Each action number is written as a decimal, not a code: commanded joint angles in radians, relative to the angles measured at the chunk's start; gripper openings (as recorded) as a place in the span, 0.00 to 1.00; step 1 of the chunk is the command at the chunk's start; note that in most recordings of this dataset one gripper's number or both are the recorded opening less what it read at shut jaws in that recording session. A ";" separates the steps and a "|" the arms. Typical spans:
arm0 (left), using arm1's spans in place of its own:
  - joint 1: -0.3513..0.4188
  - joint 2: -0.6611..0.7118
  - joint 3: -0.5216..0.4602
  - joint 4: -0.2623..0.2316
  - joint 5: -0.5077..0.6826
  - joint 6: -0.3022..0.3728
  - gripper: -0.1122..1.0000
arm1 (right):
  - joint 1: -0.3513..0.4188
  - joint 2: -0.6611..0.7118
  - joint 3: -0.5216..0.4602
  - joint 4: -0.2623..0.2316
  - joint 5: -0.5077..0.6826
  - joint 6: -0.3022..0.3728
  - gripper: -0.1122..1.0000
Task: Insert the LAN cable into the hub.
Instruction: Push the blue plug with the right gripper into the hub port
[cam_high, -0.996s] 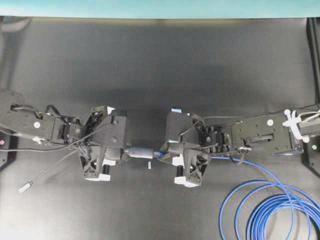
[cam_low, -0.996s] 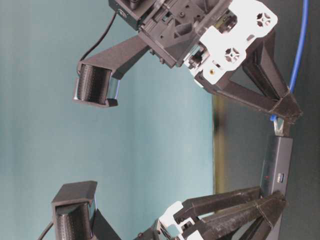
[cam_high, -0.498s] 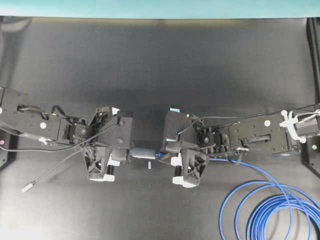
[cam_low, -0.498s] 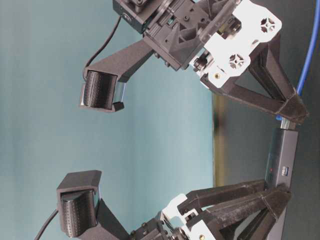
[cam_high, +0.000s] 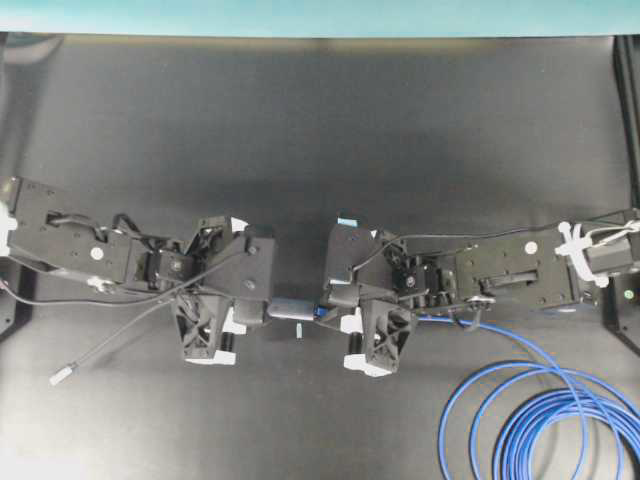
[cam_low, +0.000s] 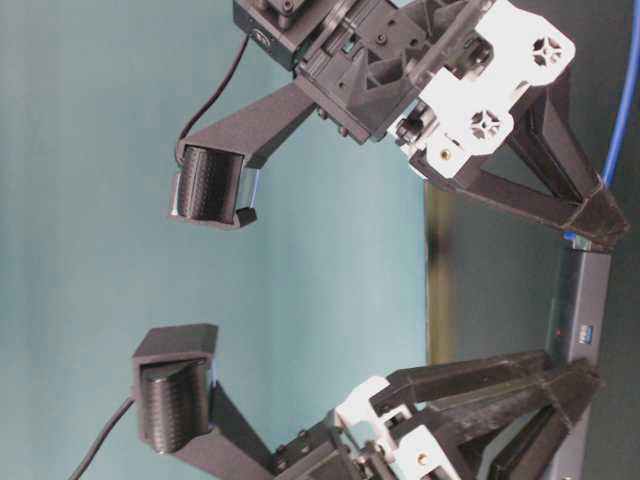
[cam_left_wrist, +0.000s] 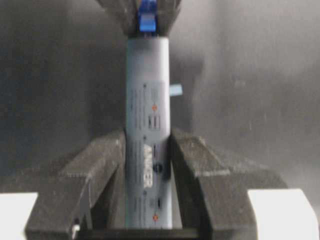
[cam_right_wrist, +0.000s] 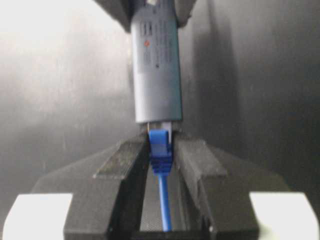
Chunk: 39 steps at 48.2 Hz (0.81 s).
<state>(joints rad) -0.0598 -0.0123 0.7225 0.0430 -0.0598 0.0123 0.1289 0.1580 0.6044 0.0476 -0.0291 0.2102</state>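
Both arms are drifting a bit toward each other compared to a second ago, still locked together over the middle. The left hand (cam_left_wrist: 148, 170) is clenching the hub (cam_left_wrist: 147, 125) at one end, same grip as before. The right hand (cam_right_wrist: 161, 155) is pinching the LAN cable (cam_right_wrist: 161, 150) by its blue boot, plug pressing right at the hub's far end. Rest of the cable is lying coiled on the bench to the right of the hub.
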 joint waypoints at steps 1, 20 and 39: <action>-0.006 -0.002 -0.054 0.005 -0.023 0.021 0.36 | -0.011 -0.006 -0.058 -0.003 -0.023 0.002 0.22; -0.002 0.000 -0.057 0.005 -0.020 0.032 0.36 | 0.003 -0.003 -0.064 -0.038 0.025 -0.008 0.22; -0.002 -0.003 -0.048 0.005 -0.017 0.032 0.36 | 0.003 -0.005 -0.060 -0.038 0.028 0.002 0.22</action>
<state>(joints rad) -0.0644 -0.0031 0.7102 0.0445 -0.0598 0.0383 0.1350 0.1611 0.5890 0.0107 0.0123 0.2086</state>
